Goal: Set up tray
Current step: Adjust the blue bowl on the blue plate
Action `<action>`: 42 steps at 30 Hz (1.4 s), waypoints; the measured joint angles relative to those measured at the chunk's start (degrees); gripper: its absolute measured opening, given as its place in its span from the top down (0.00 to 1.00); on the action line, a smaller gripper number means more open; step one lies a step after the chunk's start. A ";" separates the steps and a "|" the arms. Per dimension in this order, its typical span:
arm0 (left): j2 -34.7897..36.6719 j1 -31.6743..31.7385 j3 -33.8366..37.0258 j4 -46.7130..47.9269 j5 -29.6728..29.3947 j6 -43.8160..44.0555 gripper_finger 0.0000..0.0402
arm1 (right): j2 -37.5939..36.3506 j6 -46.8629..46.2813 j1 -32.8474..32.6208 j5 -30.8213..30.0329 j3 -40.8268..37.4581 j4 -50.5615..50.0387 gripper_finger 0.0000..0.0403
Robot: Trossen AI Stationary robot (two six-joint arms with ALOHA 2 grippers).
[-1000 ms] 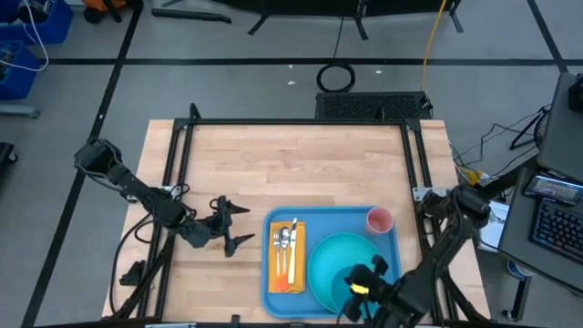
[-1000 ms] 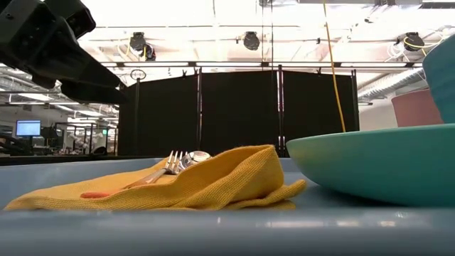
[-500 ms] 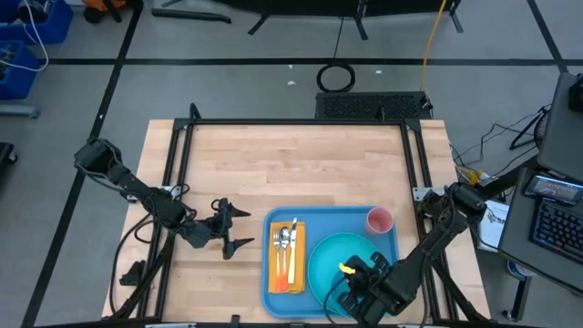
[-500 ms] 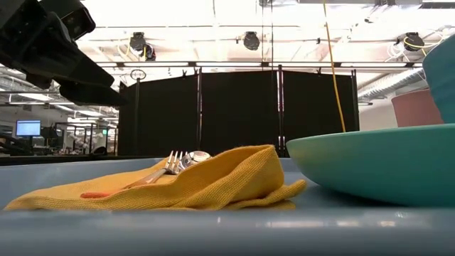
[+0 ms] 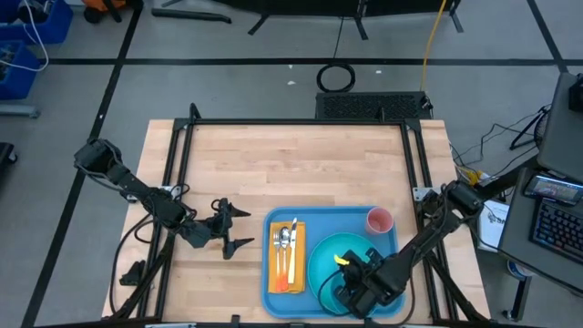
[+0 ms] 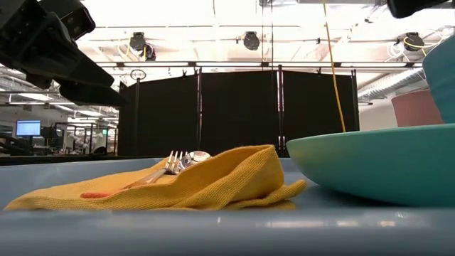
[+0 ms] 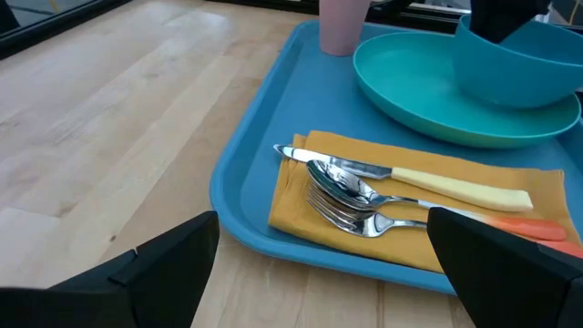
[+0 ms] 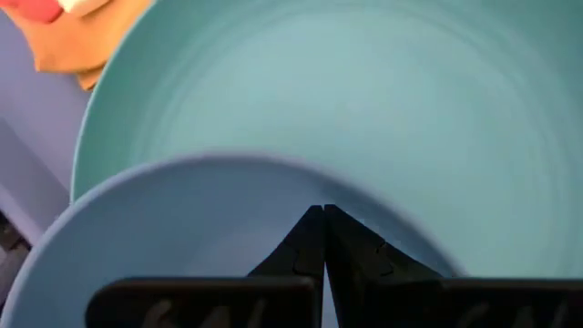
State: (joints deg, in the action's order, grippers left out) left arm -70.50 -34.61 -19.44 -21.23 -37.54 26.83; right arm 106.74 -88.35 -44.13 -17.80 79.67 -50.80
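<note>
Hovering over plate (image 5: 332, 264) on tray (image 5: 392, 246), right gripper (image 8: 322, 239) closed, empty.
Left gripper (image 5: 239, 226) open beside tray; no readable writing.

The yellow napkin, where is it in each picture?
High view: napkin on the tray's left side, under the cutlery.
Low view: napkin in the middle foreground, left of the plate.
Left wrist view: napkin lies under knife, fork and spoon.
Right wrist view: only a corner shows.
Shared landmark: the teal plate.

end effector (image 8: 323, 239): closed | over bowl (image 8: 173, 228) | on plate (image 8: 364, 100)
</note>
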 joint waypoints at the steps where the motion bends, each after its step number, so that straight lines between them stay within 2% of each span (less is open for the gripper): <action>1: 0.00 0.00 0.00 0.00 0.00 -0.01 0.01 | 0.00 0.10 0.27 -0.08 -0.25 0.14 1.00; 10: 0.00 0.00 0.00 0.00 -0.02 -0.03 0.01 | 0.00 2.12 2.03 -2.00 -2.31 1.46 1.00; 17: 0.00 -0.01 0.00 0.02 -0.04 -0.02 0.01 | 0.00 3.57 2.62 -6.06 -2.40 1.51 1.00; 29: 0.00 0.00 0.00 0.04 -0.07 0.00 0.01 | 0.00 6.12 4.16 -9.63 -2.40 1.55 1.00; 32: 0.00 0.00 0.00 0.04 -0.07 0.00 0.01 | 0.00 7.03 4.46 -12.58 -2.40 1.88 1.00; 35: 0.00 0.00 0.00 0.04 -0.07 0.04 0.01 | 0.00 7.44 5.10 -11.85 -2.40 2.95 1.00; 42: 0.00 0.00 0.00 0.14 -0.07 -0.10 0.01 | 0.00 8.32 4.49 -15.52 -2.40 4.09 1.00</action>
State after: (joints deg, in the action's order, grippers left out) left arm -70.50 -34.61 -19.44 -21.09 -37.60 26.73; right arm 106.74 -80.03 -39.64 -33.32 77.28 -46.71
